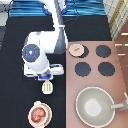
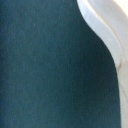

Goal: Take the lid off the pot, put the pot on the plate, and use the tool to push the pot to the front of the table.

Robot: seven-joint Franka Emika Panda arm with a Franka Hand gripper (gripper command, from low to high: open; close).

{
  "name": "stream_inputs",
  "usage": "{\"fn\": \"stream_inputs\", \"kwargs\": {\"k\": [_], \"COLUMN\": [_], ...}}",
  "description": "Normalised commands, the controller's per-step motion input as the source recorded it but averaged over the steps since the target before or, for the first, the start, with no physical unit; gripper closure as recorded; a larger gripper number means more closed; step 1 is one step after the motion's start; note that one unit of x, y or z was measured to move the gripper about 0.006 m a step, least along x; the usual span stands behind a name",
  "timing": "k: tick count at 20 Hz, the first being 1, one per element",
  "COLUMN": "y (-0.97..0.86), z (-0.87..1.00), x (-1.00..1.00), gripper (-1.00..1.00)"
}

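Note:
The lid (image 1: pixel 76 49) lies on the stove's burner nearest the arm, off the pot. The pot (image 1: pixel 38 114), reddish-brown inside, sits on the cream plate (image 1: pixel 29 120) on the black table (image 1: pixel 12 95) near the exterior view's bottom. My gripper (image 1: pixel 46 78) hangs above and toward the top from the pot, shut on the handle of the tool (image 1: pixel 47 88). The tool's slotted head points down toward the pot with a gap between them. In the wrist view a cream-white curved edge (image 2: pixel 107 35) crosses the dark table; I cannot tell what it belongs to.
The brownish-pink stove (image 1: pixel 120 70) with several black burners fills the exterior view's right. A large grey-green sink basin with a tap stands at its lower end, right of the pot.

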Motion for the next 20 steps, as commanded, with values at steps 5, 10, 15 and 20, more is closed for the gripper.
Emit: {"fn": "stream_inputs", "kwargs": {"k": [5,10,15,20], "y": [0.00,-0.09,0.02,0.07], "z": [-0.12,-0.82,-0.59,0.22], "x": [-1.00,-1.00,-0.97,-0.73], "gripper": [1.00,1.00,1.00,-1.00]}}
